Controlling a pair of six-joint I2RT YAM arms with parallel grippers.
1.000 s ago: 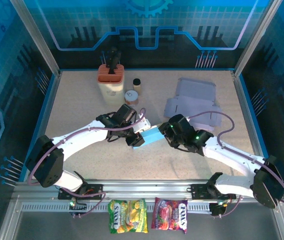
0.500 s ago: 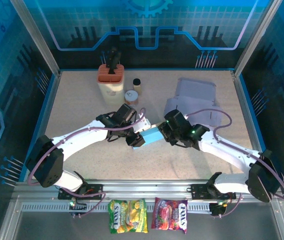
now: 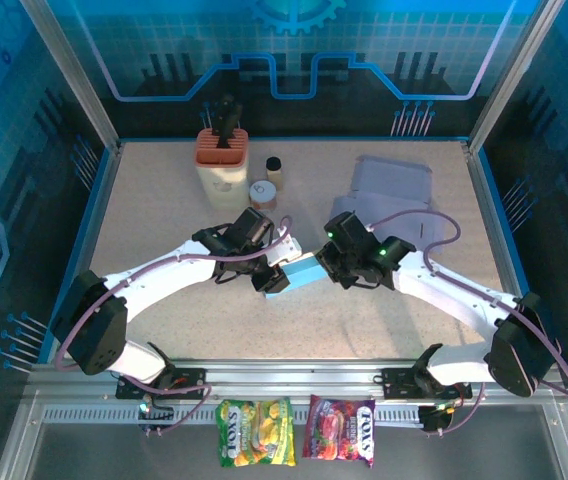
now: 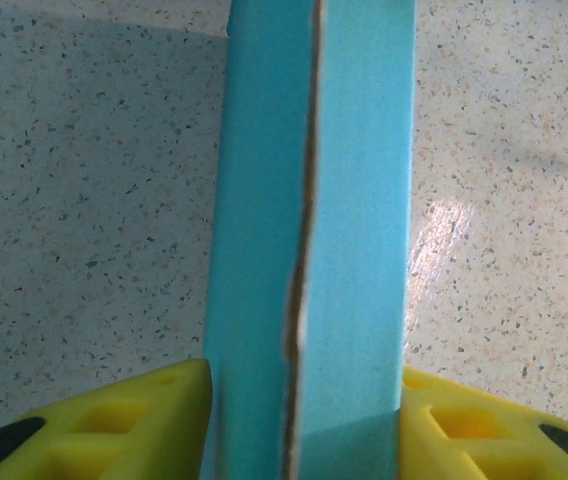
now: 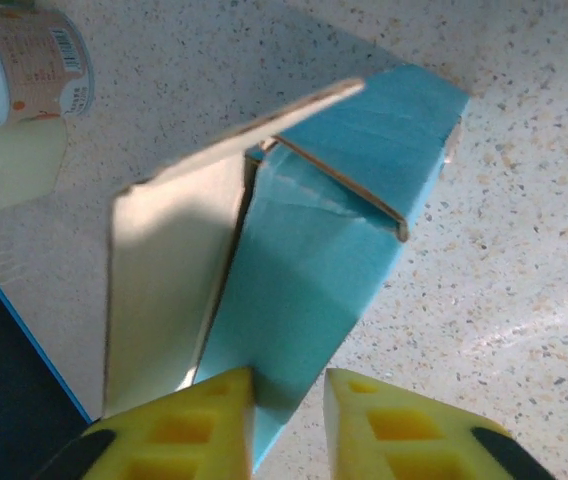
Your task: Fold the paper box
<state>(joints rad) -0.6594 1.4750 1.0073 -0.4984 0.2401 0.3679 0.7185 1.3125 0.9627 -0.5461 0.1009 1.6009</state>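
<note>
Top view: the paper box [image 3: 302,270] lies mid-table between the left gripper [image 3: 276,278] and the right gripper [image 3: 324,262], with flat grey cardboard [image 3: 389,200] behind it and a can [image 3: 262,193] near the left arm, both apart from it. Left wrist view: the yellow fingers [image 4: 114,425] are clamped against both sides of the paper box [image 4: 309,200]. Right wrist view: the fingers [image 5: 189,425] stand narrowly apart astride the lower edge of the paper box [image 5: 334,240], one pad touching it; a firm grip cannot be confirmed.

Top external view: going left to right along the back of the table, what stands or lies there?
cream plastic container with an orange top → small round tin can with a pale lid → stack of flat grey cardboard box blanks
</note>
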